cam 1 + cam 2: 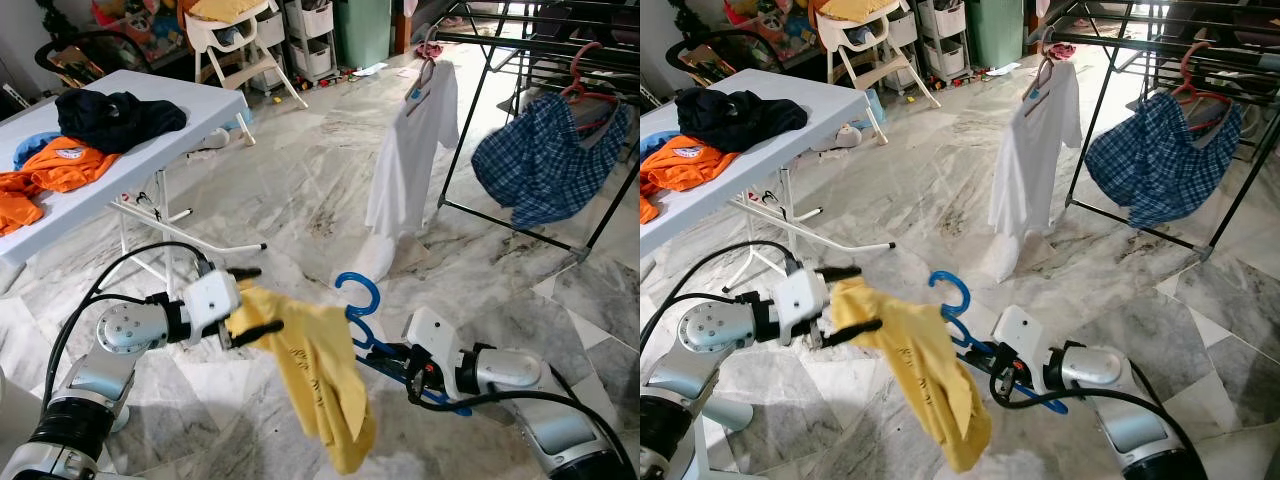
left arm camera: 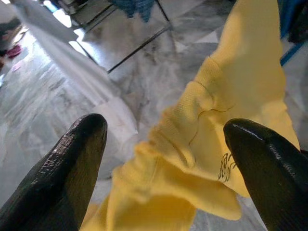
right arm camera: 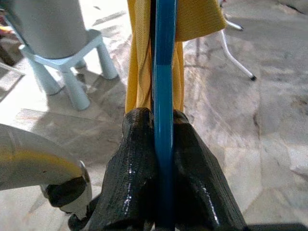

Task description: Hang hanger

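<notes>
A blue hanger [image 1: 365, 320] draped with a yellow shirt [image 1: 318, 375] is clamped in the right gripper [image 3: 162, 126] near the robot, while the shirt's edge lies between the open left gripper [image 1: 252, 300], apparently for straightening before hanging.

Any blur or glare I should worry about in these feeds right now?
Left eye view: sharp, the yellow shirt and blue hanger crisp; bright daylight washes out the floor near the drying rack. Left wrist view: the left gripper fingers look soft and close, background hazy and overexposed. Right wrist view: the right gripper is well lit, with mild shine on its fingers.
</notes>
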`<state>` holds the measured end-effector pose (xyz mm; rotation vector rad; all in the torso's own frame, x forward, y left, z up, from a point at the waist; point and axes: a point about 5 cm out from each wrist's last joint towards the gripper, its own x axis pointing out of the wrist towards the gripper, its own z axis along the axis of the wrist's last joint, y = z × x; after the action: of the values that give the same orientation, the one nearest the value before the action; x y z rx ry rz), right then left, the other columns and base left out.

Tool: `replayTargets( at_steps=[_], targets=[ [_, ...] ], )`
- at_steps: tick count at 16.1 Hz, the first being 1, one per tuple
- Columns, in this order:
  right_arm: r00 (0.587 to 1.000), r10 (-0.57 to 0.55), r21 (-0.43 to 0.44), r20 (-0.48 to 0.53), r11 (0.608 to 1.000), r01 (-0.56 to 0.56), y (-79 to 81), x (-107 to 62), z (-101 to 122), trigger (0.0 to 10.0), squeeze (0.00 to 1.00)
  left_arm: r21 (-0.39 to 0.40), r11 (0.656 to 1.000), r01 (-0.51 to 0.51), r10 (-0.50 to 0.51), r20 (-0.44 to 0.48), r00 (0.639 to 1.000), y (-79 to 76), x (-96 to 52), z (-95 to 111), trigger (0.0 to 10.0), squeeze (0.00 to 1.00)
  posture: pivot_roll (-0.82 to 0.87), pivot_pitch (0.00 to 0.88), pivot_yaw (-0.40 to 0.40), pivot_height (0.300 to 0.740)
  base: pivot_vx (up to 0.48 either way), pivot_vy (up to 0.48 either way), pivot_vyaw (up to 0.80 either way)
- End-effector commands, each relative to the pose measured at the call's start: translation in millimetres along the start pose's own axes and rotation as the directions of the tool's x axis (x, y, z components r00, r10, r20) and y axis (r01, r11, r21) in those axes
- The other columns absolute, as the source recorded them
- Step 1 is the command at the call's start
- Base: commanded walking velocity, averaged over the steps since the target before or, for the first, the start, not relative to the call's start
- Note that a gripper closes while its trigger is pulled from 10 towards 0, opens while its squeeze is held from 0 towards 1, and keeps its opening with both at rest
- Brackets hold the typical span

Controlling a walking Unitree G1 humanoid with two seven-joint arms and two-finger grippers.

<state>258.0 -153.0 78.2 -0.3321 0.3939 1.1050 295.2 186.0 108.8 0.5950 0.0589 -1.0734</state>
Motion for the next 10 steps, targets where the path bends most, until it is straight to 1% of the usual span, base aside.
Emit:
replayTargets(
  at_steps=[1,3,5,7,8,9,10],
  targets=[
    [0.997,0.068,-0.040,0.044,0.997,-0.066,6.3,2.6,13,10.0,0.00,0.039,0.998,0.040,-0.038,-0.030,0.999,2.0,-6.8,-2,10.0,1.00,-0.13,0.022,0.176,0.740,0.000,0.000,0.00],
    [0.994,0.101,-0.053,0.035,0.994,-0.099,8.9,0.1,15,10.0,0.00,0.061,0.995,0.074,-0.071,-0.050,0.996,-1.3,-8.2,-7,10.0,1.00,-0.13,0.022,0.175,0.740,0.000,0.000,0.00],
    [0.987,0.159,-0.070,0.023,0.985,-0.157,14.7,-2.7,17,10.0,0.00,0.050,0.995,0.083,-0.080,-0.062,0.995,-2.8,-7.4,-11,10.0,1.00,-0.13,0.021,0.178,0.740,0.000,0.000,0.00],
    [0.981,0.192,-0.075,0.013,0.979,-0.191,17.7,-4.7,17,10.0,0.00,0.042,0.994,0.105,-0.102,-0.068,0.992,-5.0,-7.1,-13,10.0,1.00,-0.13,0.019,0.179,0.740,0.000,0.000,0.00],
    [0.980,0.197,-0.078,0.009,0.978,-0.195,17.7,-5.2,17,10.0,0.00,0.021,0.991,0.136,-0.134,-0.077,0.988,-8.4,-7.3,-15,10.0,0.72,-0.13,0.019,0.179,0.740,0.000,0.000,0.00],
    [0.980,0.198,-0.080,0.009,0.977,-0.197,17.5,-5.1,17,10.0,0.00,0.007,0.988,0.156,-0.155,-0.083,0.984,-10.6,-7.7,-16,10.0,0.00,-0.14,0.016,0.181,0.740,0.000,0.000,0.00],
    [0.979,0.202,-0.081,0.010,0.976,-0.200,17.4,-5.0,18,10.0,0.00,-0.025,0.974,0.223,-0.225,-0.095,0.970,-18.1,-9.2,-20,10.0,0.00,-0.14,0.016,0.182,0.740,0.000,0.000,0.00]
  ],
)
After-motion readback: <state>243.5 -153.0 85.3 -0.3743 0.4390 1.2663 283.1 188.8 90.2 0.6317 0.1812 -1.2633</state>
